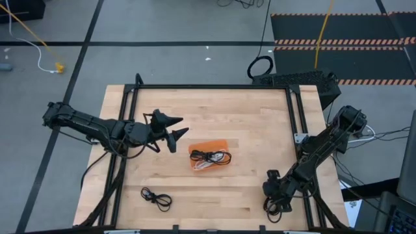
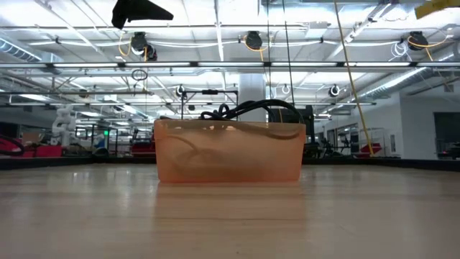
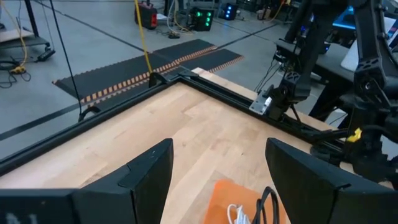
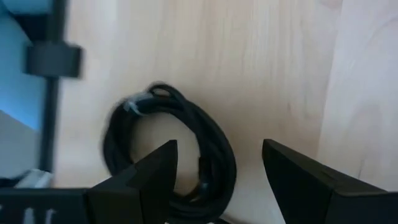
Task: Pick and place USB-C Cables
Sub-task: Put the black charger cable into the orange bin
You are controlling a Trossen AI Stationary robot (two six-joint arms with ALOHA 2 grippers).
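Wooden table point(image 1: 260, 123) — orange tray point(image 1: 209, 144)

You've got an orange tray point(image 1: 209, 144) w/ black and white cables point(image 1: 211, 157) on a pale wood table point(image 1: 253, 123); floor mat point(image 1: 341, 32) black, orange-striped edges.

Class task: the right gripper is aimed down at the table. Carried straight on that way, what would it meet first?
Most likely the coiled black cable lying on the table below the open right gripper; depth is unclear.
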